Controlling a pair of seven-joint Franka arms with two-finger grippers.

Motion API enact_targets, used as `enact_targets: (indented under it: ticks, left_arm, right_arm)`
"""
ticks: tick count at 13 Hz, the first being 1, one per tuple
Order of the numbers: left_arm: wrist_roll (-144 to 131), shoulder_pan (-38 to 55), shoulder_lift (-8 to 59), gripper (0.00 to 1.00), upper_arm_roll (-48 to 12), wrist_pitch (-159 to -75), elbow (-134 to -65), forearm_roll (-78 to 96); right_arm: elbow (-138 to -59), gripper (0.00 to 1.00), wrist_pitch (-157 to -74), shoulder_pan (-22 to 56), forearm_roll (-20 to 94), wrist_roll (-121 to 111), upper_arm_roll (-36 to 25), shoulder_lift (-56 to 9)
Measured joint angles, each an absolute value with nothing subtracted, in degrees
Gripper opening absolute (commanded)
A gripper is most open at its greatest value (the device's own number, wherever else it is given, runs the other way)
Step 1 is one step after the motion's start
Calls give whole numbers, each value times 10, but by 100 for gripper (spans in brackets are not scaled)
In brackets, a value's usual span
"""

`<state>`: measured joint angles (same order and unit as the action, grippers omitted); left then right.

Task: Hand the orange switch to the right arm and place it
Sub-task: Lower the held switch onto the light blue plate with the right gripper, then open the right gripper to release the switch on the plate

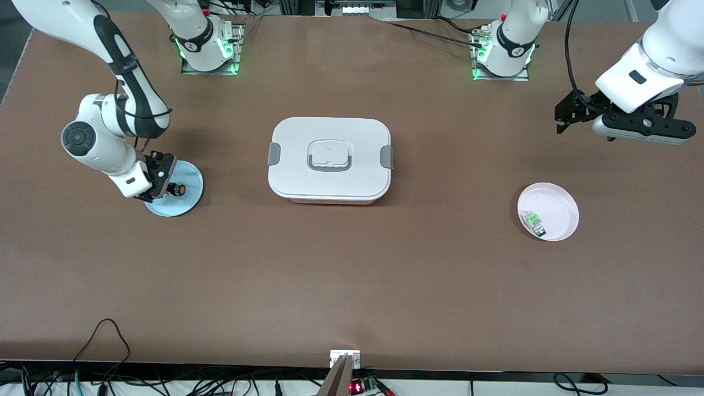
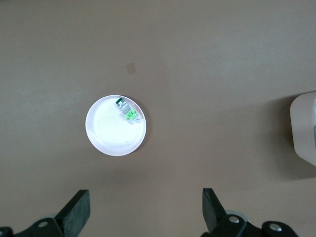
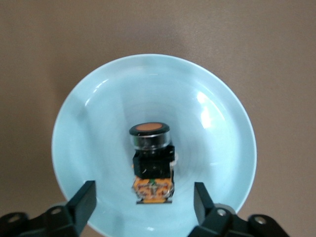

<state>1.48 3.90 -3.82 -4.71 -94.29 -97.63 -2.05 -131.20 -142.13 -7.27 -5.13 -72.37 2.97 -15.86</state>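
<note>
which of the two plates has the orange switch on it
The light blue plate toward the right arm's end holds the orange switch; the pink plate holds a green-and-clear component.

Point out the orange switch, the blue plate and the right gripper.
orange switch (image 3: 150,160), right wrist view, black body.
blue plate (image 3: 98,113), right wrist view, bare inner surface.
right gripper (image 3: 145,200), right wrist view, midway between open fingertips.

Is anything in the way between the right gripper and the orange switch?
Nothing visible. The orange switch lies on the blue plate, with the right gripper open directly over it, fingers on either side and clear. The left gripper waits, open, near the pink plate.
</note>
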Motion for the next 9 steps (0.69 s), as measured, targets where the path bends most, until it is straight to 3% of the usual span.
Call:
enact_targets:
  ticks: [3, 6, 9]
  left_arm:
    - [15, 39, -38, 100, -47, -942, -976, -21]
    - [15, 39, -38, 100, -47, -941, -976, -21]
    - [15, 39, -38, 100, -47, -938, -976, -21]
  right_arm:
    - [-1272, 100, -1313, -72, 15, -670, 36, -119]
    - [-1161, 100, -1163, -70, 29, -525, 57, -107]
    - [-1084, 100, -1085, -68, 31, -385, 81, -106]
